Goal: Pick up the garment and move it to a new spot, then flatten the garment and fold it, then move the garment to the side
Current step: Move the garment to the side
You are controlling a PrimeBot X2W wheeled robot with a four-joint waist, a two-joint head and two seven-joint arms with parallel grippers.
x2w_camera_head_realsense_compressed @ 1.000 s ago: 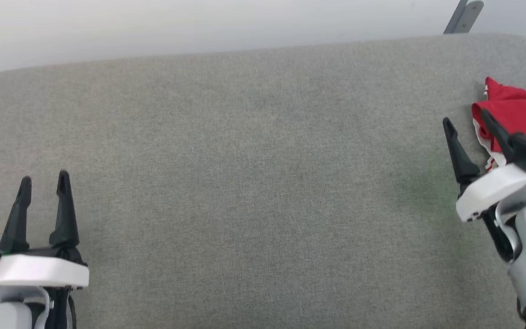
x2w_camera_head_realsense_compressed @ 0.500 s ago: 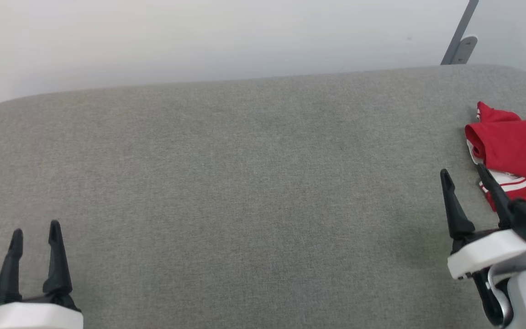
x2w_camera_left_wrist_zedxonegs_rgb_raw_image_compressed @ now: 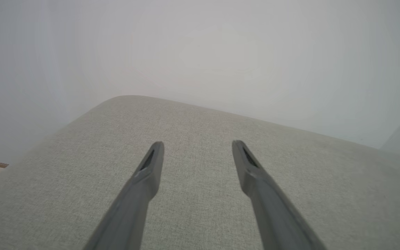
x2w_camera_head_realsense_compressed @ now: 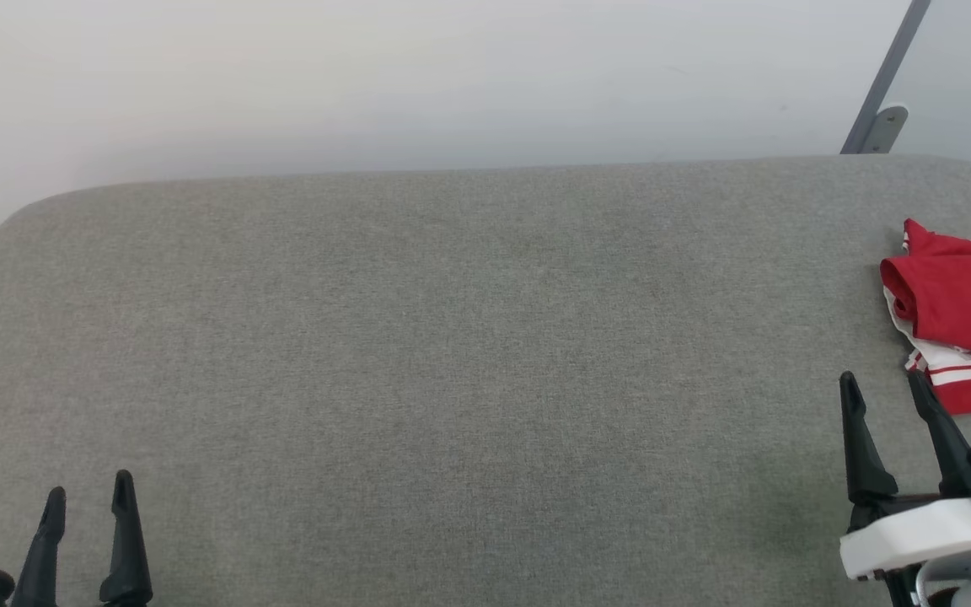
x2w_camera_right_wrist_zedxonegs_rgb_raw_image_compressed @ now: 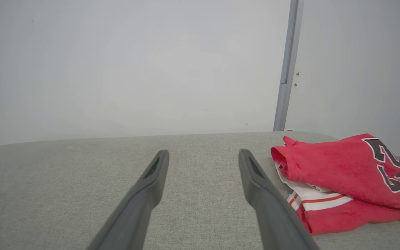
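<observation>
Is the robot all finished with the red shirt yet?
It looks finished. Done: the red shirt lies folded at the right side of the grey table. In hand: nothing, since the left claw and right claw are both open, empty and clear of the shirt. Left to do: probably nothing.

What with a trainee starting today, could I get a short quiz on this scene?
1. Where on the grey surface does the garment lie? A the robot's left; B the middle; C the robot's right.
2. Fill in: the left pincer and the right pincer are both ____.
3. True or false: the right pincer holds the garment.
Key: 1 C; 2 open; 3 false.
</observation>
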